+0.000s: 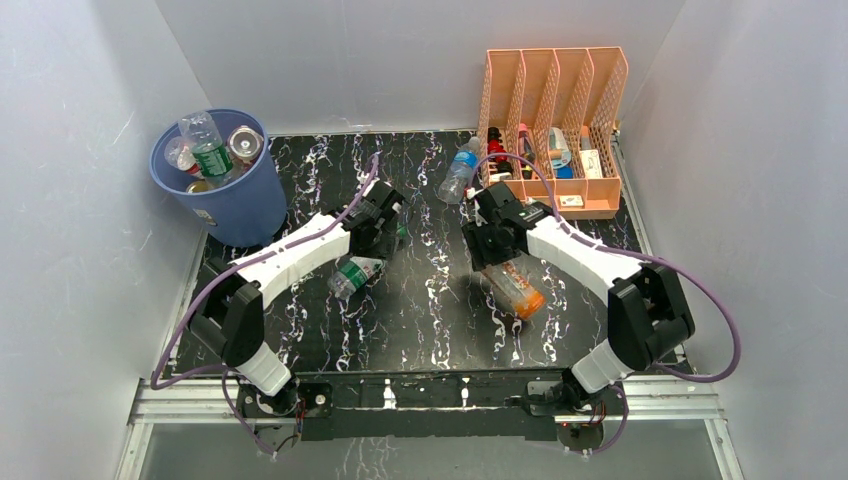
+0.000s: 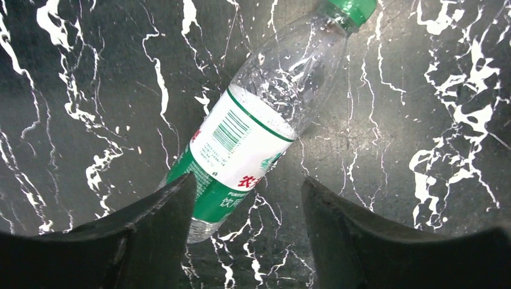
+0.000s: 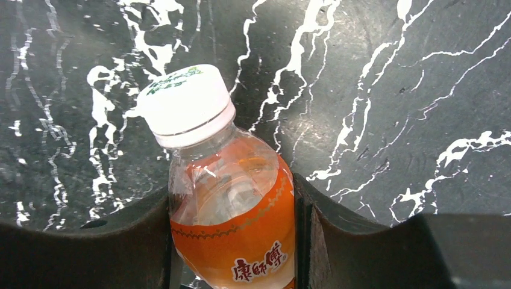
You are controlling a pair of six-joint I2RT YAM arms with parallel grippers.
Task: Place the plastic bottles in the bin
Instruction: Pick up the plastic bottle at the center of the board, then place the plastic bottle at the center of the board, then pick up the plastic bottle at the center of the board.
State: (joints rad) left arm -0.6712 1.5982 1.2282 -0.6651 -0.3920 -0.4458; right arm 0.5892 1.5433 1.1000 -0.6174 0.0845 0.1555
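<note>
A clear plastic bottle [image 2: 259,114] with a green cap and a green-and-white label lies on the black marbled table. My left gripper [image 2: 248,180] hangs over its base end with the jaws apart; the base is beside the left finger [image 2: 150,229] and bare table shows between the fingers. My right gripper [image 3: 232,186] is shut on an orange-labelled bottle [image 3: 235,229] with a white cap, both fingers pressed to its sides. From above, this orange bottle [image 1: 518,290] juts out beneath the right gripper [image 1: 487,240]. The blue bin [image 1: 235,195] at the back left holds several bottles.
Another green-labelled bottle [image 1: 355,275] lies in the blue bin. A blue-labelled bottle [image 1: 460,170] lies by the peach file organizer [image 1: 555,120] at the back right. White walls enclose the table on three sides.
</note>
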